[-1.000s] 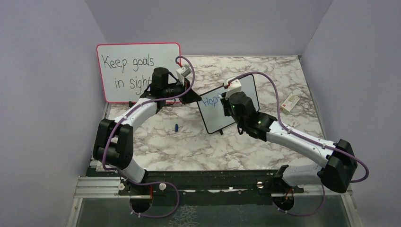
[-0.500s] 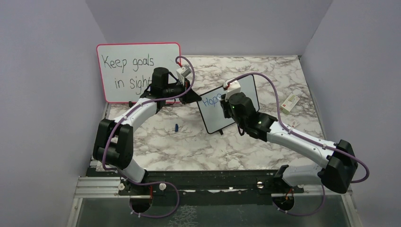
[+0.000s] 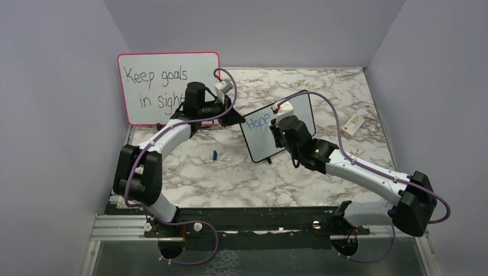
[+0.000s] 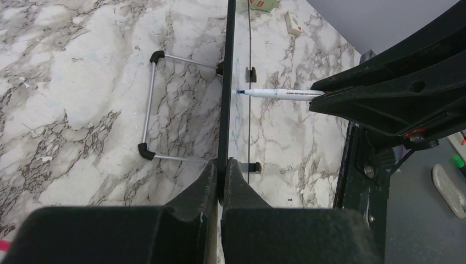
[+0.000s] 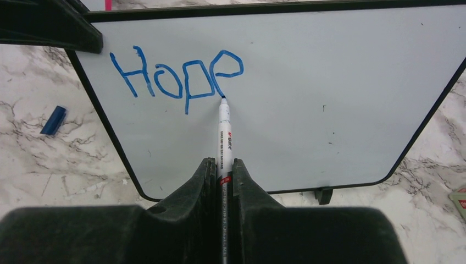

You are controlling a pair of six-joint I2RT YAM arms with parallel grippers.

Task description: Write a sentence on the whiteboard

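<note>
The left end effector pinches the edge of the upright whiteboard on the tabletop. The right end effector, closed on a blue marker, has its tip on the board at the "e" of the sentence, where only "Hope" is written. The next move is probably to lift, shift right and begin "fuels".

The whiteboard is white with a thin black frame. The writing on it is bright blue. The marker touching the whiteboard is white with a blue tip and tiny red and black print. A blue cap lies left of the whiteboard. Under the whiteboard, the table is white marble with grey and brown veins. Behind the whiteboard, a bigger board has a pink frame and black writing. The left claw and right claw are black. The walls are pale purple.
</note>
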